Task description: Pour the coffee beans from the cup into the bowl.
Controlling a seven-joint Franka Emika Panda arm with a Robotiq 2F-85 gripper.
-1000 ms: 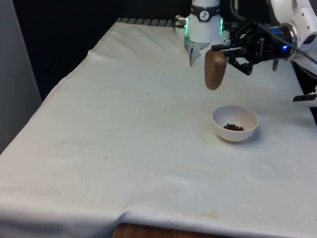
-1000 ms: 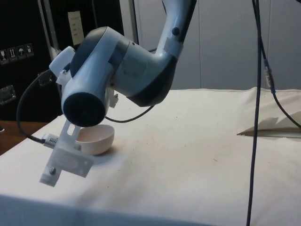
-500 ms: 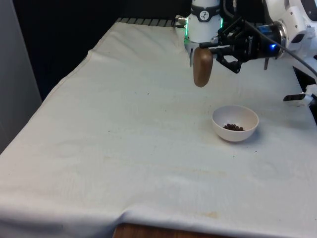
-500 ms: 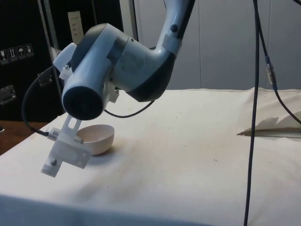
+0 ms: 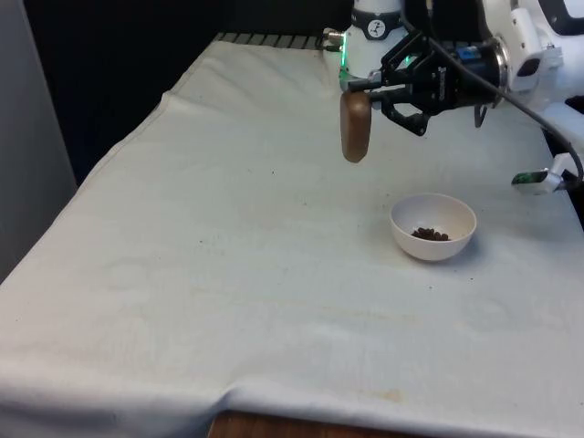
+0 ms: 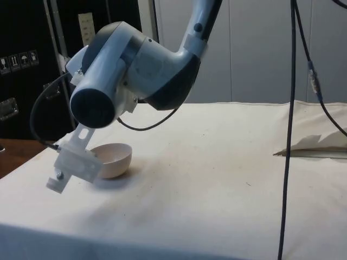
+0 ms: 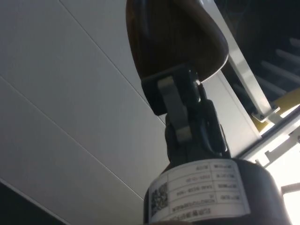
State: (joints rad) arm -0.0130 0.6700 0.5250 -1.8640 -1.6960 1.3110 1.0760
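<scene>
A brown wooden cup [image 5: 355, 127] hangs in the air, turned upside down, with my gripper [image 5: 370, 99] shut on it from the front view's right. The wrist view has the cup [image 7: 176, 37] clamped by one black finger [image 7: 180, 101], pointing up at a wall of white panels. A white bowl [image 5: 434, 226] rests on the cloth below and to the front view's right of the cup, with several dark coffee beans [image 5: 429, 234] at its bottom. From the side, the bowl [image 6: 113, 160] sits partly behind the arm's wrist.
White cloth [image 5: 228, 255] covers the table, with a wide bare stretch on the front view's left. A black cable [image 6: 287, 135] hangs down in the side view. The cloth's folded edge [image 6: 312, 146] lies at the far right there.
The gripper has carried the upturned cup towards the front view's left, away from above the bowl. The bowl and its beans stayed put.
</scene>
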